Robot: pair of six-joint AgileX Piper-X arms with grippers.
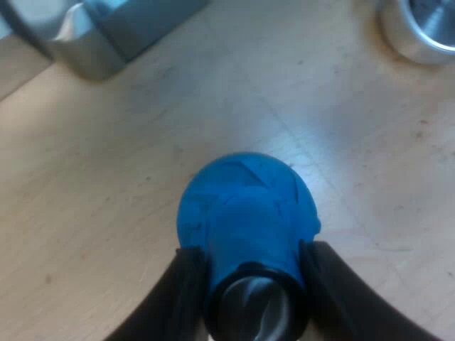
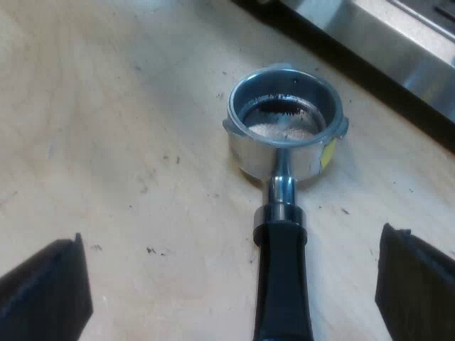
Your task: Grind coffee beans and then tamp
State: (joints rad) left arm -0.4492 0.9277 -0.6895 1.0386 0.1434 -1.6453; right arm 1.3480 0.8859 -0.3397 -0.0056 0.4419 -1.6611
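L gripper clamps blue tamper; holder btwn spread R gripper.

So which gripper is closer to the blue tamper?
Left. The left gripper is shut on the blue tamper; the right gripper hangs open at the metal holder, astride its handle.

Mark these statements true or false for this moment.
1. The left gripper is shut on the tamper. True.
2. The holder is locked into the machine. False: it lies loose on the table, near the machine.
3. The holder has coffee grounds in it. True.
4. The right gripper grips the handle. False: its fingers stand open on either side of the handle, not touching it.
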